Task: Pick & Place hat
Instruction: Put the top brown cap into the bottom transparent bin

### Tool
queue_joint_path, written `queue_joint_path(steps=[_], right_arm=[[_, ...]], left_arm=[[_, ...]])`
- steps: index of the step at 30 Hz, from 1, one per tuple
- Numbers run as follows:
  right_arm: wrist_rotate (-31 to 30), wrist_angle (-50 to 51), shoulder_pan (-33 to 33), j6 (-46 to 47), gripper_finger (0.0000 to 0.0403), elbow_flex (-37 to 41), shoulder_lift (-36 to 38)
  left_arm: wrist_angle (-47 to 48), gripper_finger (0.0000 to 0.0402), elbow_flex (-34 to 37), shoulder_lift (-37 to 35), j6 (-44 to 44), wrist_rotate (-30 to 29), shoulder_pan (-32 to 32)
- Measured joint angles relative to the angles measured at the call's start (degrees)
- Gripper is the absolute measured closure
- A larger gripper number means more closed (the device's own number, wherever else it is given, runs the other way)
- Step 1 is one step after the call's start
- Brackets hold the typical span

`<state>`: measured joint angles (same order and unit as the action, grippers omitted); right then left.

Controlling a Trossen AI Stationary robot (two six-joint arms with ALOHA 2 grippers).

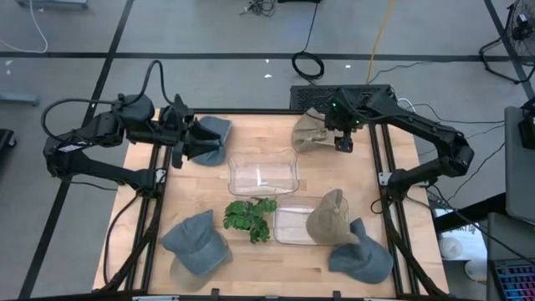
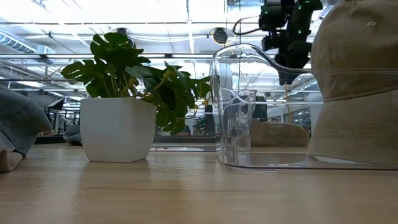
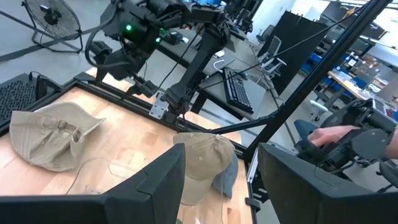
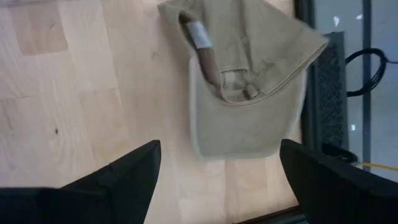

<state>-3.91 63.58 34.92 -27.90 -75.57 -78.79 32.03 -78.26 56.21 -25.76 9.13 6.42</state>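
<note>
Two bins [image 1: 263, 171] mid-tabletop [image 1: 251, 259], plant [image 1: 249, 217] left of the front one. Hats at every corner: back left [image 1: 213, 134], back right [image 1: 311, 131], front left [image 1: 196, 244], front right [image 1: 361, 255]. One more in the front bin [image 1: 330, 219].

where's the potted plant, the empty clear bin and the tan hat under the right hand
potted plant [image 1: 248, 217], high view, on the leaves at its middle
empty clear bin [image 1: 236, 158], high view, on its near-left rim
tan hat [image 4: 249, 112], right wrist view, on the inside of the upturned crown
right hand [image 1: 343, 143], high view, between its fingertips

Matt cloth hat [image 4: 249, 81]; wood table [image 4: 74, 112]
</note>
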Motion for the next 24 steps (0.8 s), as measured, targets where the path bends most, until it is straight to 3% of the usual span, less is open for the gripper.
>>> queue_joint_path(steps=[4,24], right_arm=[[2.47,-1.37,-0.01,-0.67,0.0088,4.68,0.2],[2.53,-24.64,0.68,-3.37,0.0088,23.67,1.23]], left_arm=[[-0.09,0.019,0.0,-0.07,0.02,0.04,0.0],[-0.07,0.019,0.0,-0.07,0.13,0.02,-0.01]])
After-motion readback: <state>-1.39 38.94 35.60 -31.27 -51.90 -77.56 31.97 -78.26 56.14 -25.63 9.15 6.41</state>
